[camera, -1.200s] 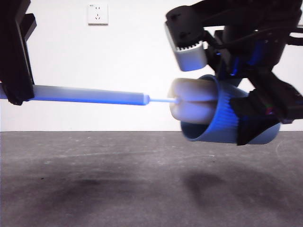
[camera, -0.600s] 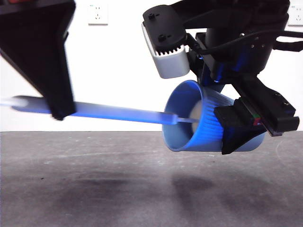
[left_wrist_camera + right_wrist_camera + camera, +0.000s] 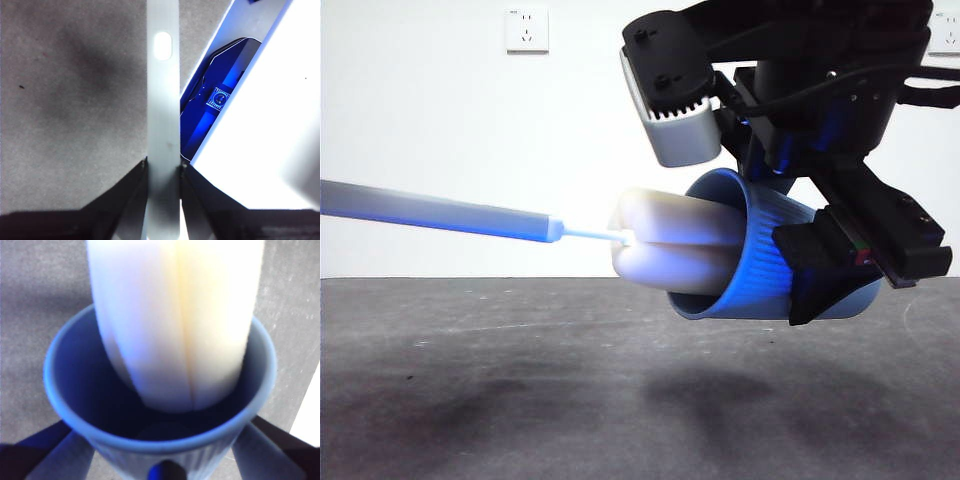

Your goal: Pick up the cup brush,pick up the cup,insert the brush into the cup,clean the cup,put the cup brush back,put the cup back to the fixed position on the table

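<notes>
Stretching in from the left edge of the front view, the cup brush (image 3: 470,214), a long slim grey handle ending in a cream-yellow lumpy sponge head, lay almost level, dipping slightly toward the right. The left gripper (image 3: 163,167) was out of the front view, but its wrist camera showed both black jaws pressed against the flat grey handle, clamped on it well back from the sponge. Further right, the sponge sat partly inside the mouth of the cup (image 3: 775,260), a blue ribbed plastic tapered vessel held on its side in the air, its opening facing left and slightly up, hanging clear above the dark grey matte surface (image 3: 520,400). The right gripper (image 3: 162,440) held the cup from behind, its jaws closed around the ribbed wall (only their dark tips showed at either side in the right wrist view). The brush's long axis ran close to the cup's own axis, so I judged that scrubbing called for travel along that shared line, rightward to go deeper.
</notes>
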Tool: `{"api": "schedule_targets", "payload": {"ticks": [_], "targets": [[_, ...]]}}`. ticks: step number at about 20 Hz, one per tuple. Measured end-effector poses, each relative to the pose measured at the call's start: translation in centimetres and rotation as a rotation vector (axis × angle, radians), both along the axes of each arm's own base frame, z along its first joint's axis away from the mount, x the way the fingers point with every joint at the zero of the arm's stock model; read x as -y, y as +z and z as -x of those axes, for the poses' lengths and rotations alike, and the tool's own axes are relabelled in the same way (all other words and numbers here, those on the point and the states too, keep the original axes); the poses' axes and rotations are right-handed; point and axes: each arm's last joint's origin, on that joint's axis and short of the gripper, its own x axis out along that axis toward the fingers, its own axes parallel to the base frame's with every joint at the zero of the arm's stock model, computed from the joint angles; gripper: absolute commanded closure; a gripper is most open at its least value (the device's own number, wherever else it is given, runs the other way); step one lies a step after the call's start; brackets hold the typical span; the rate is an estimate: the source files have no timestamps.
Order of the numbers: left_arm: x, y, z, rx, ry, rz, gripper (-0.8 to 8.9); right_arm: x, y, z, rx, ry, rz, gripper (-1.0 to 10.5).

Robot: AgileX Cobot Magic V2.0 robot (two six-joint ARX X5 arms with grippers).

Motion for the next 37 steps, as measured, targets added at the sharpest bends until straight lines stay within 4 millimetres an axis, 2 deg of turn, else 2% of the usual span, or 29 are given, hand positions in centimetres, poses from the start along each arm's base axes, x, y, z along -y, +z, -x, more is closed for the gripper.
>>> {"api": "schedule_targets", "payload": {"ticks": [5,9,14,18,22,27,30,33,37], "targets": [[1.9,-0.5,-1.1,-0.019,-0.024,0.105,8.22,0.0,0.0,0.0,0.001,0.0,-0.004,9.6],[4.7,-2.4,-2.7,-0.047,-0.02,0.144,8.22,0.0,0.0,0.0,-0.001,-0.001,-0.006,9.6],[5.2,-2.9,-2.9,-0.065,-0.005,0.137,8.22,0.0,0.0,0.0,-0.002,-0.016,-0.014,9.6],[3.7,-2.3,-2.1,-0.035,0.022,0.041,8.22,0.0,0.0,0.0,-0.002,-0.02,-0.024,9.6],[1.0,-0.9,-0.4,-0.003,0.043,-0.054,8.22,0.0,0.0,0.0,-0.003,-0.047,-0.047,9.6],[-2.7,1.3,2.0,0.04,0.112,-0.028,8.22,0.0,0.0,0.0,-0.003,-0.073,-0.063,9.6],[-4.2,1.9,2.9,0.082,0.192,-0.018,8.22,0.2,0.2,-0.2,0.042,-0.157,-0.115,9.6],[-4.7,2.5,2.9,0.16,0.294,0.048,8.22,1.1,2.0,-0.2,0.071,-0.292,-0.305,9.6],[-3.6,3.3,1.2,0.311,0.524,0.204,8.22,3.3,5.8,0.2,0.045,-0.484,-0.715,9.6]]}}
